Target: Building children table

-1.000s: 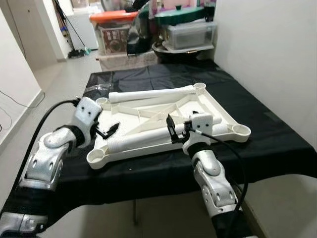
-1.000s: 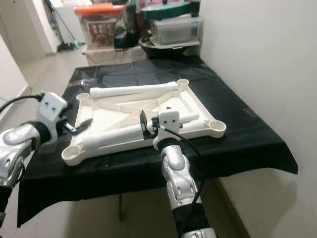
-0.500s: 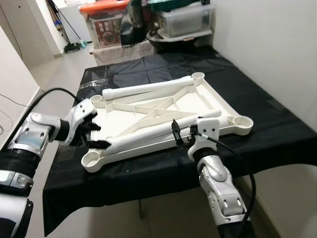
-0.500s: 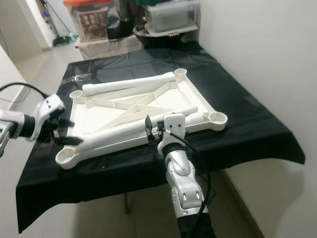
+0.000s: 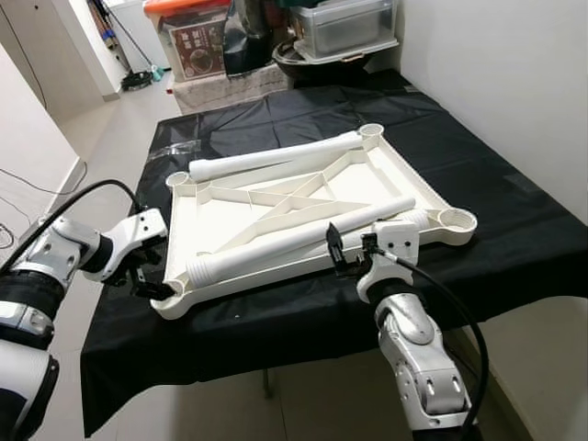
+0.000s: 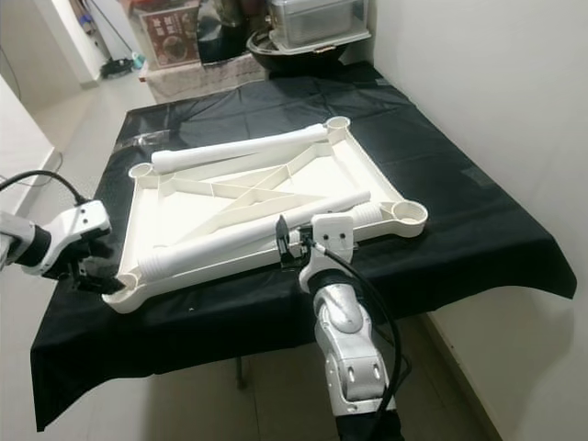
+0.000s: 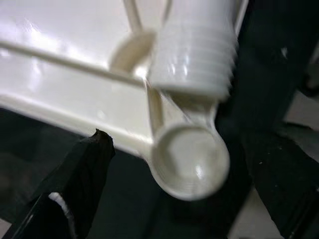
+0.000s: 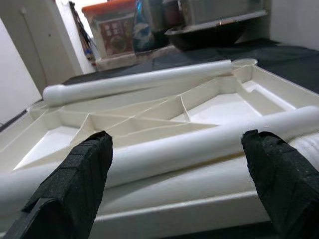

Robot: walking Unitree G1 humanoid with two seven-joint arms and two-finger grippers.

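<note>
A white plastic tabletop (image 5: 372, 184) lies upside down on a black-covered table (image 5: 514, 220). White legs rest loose on it: one along the far rim (image 5: 276, 158), two near the front rim (image 5: 294, 237), one slanting over the other. My left gripper (image 5: 152, 283) is open at the near-left corner. Its fingers (image 7: 75, 184) straddle the round corner socket (image 7: 192, 159), just below the slanting leg's threaded end (image 7: 192, 59). My right gripper (image 5: 338, 257) is open at the front rim, facing the middle of the slanting leg (image 8: 199, 144), with nothing between its fingers (image 8: 75, 184).
Storage boxes (image 5: 344, 23) and an orange-lidded crate (image 5: 197, 41) stand behind the table. A white wall runs along the right side. Open floor (image 5: 101, 138) lies to the left, with a cable across it. The black cloth hangs over the front edge (image 5: 276, 349).
The camera has shifted. My left gripper has dropped from beside the slanting leg's end to the near-left corner socket. My right gripper stays at the front rim.
</note>
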